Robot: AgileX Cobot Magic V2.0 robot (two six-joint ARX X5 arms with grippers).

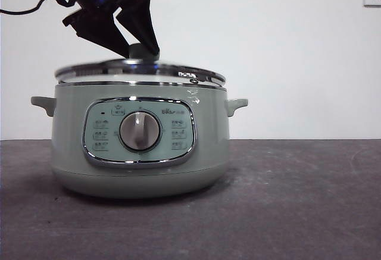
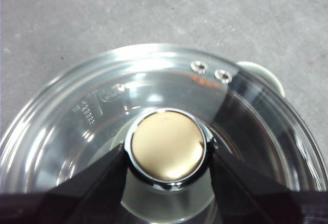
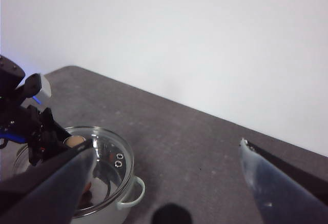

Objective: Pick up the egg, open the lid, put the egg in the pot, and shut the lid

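Sage-green, the pot (image 1: 140, 153) stands on my dark grey worktop (image 1: 286, 206) toward its left side, dial facing the front camera. Just above it hangs the lid (image 1: 140, 73), glass dome and chrome rim clear of the pot's top edge. My left claw (image 2: 167, 155) is clamped on the lid's knob (image 2: 167, 145) — one black jaw at each side. My right claw (image 3: 169, 183) hangs high, jaws wide, holding nothing. I cannot see the egg clearly.
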